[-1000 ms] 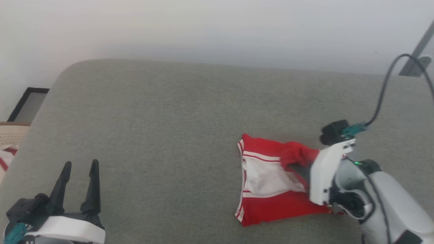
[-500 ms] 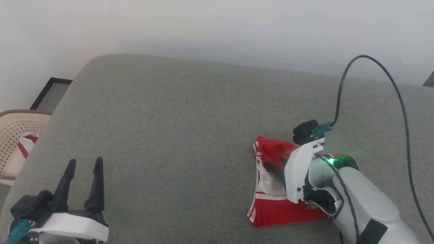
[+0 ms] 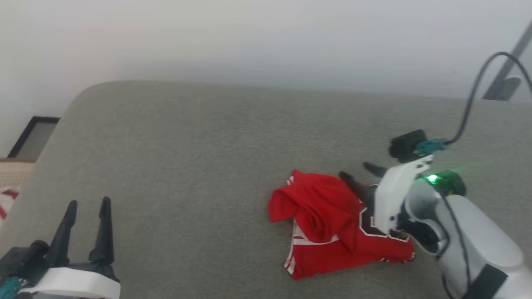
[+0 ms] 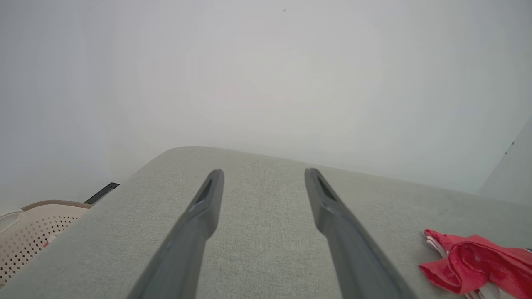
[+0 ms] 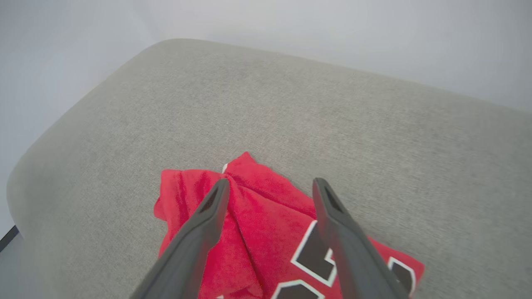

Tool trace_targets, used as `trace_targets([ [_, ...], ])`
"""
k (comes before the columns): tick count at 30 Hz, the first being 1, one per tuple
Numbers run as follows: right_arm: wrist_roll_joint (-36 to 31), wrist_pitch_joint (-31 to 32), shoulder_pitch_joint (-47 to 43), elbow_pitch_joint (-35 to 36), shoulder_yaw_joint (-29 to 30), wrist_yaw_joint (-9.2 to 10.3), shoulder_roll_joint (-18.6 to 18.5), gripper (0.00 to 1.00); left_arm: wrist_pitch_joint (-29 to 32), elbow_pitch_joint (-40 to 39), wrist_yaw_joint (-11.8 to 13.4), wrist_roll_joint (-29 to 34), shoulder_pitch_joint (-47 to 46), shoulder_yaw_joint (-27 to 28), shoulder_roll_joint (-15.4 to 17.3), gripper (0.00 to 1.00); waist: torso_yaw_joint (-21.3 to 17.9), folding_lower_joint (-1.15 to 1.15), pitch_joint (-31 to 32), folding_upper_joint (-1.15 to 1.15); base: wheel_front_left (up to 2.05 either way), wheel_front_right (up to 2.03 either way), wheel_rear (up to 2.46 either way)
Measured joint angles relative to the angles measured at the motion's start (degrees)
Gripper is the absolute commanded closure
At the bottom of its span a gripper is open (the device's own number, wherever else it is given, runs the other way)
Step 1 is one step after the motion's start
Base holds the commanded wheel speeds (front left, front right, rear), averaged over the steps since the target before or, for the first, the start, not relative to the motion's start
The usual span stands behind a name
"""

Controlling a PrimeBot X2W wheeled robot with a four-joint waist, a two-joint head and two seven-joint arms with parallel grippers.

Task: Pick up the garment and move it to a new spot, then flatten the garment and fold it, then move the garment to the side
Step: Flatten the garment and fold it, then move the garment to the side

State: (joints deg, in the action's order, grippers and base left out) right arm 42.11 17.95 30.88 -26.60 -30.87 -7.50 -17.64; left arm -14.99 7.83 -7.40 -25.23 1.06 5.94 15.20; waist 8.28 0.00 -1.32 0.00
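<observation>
The red garment (image 3: pixel 328 224) lies crumpled in a folded heap on the grey cushioned surface (image 3: pixel 208 145), right of centre, with white striped trim at its lower left and black-white lettering on its right side. My right gripper (image 3: pixel 359 171) hangs open just above the garment's far right part, holding nothing; in the right wrist view its fingers spread over the red cloth (image 5: pixel 257 224) with the lettering (image 5: pixel 311 253) between them. My left gripper (image 3: pixel 87 203) stands open at the lower left, far from the garment, which shows at the right edge of the left wrist view (image 4: pixel 478 261).
A beige perforated basket (image 4: pixel 29 232) with red-and-white cloth stands off the surface's left edge. A dark framed panel (image 3: pixel 35 133) lies on the floor behind it. A black cable (image 3: pixel 478 95) arcs up from my right wrist. A pale wall runs behind the surface.
My right gripper opened and let go of the garment, which now lies as a bunched red heap with the white sleeve covered. The head camera shifted. The left gripper stayed put.
</observation>
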Motion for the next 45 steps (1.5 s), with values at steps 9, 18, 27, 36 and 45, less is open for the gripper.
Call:
trace_targets([
  [9,-4.28,-8.26,-5.86,4.21,7.81,0.01,-4.42,0.0,0.0,-1.29,0.0,0.1,2.29,1.96,0.52,0.0,-5.36,0.0,1.5,0.0,0.0,0.0,0.0],
  [18,-11.49,-18.49,-12.95,6.12,15.4,0.0,-6.49,0.0,0.0,-1.96,0.0,0.2,3.5,3.35,0.44,0.0,-10.35,0.0,2.31,0.0,0.0,0.0,0.0],
  [27,-16.64,-25.75,-18.72,6.65,21.2,0.0,-5.41,0.0,0.0,-1.57,0.0,0.55,4.67,4.43,0.52,0.0,-13.02,0.0,3.12,0.0,0.0,0.0,0.0],
  [36,-19.59,-29.72,-23.42,6.47,24.47,0.0,-3.31,0.0,0.0,-1.55,0.0,0.66,6.04,4.83,0.73,0.0,-13.52,0.0,3.73,0.0,0.0,0.0,0.0],
  [45,-20.38,-30.92,-25.02,6.59,25.71,0.0,-2.07,0.0,0.0,-1.51,0.0,0.7,6.49,4.22,1.19,0.0,-12.53,0.0,4.16,0.0,0.0,0.0,0.0],
])
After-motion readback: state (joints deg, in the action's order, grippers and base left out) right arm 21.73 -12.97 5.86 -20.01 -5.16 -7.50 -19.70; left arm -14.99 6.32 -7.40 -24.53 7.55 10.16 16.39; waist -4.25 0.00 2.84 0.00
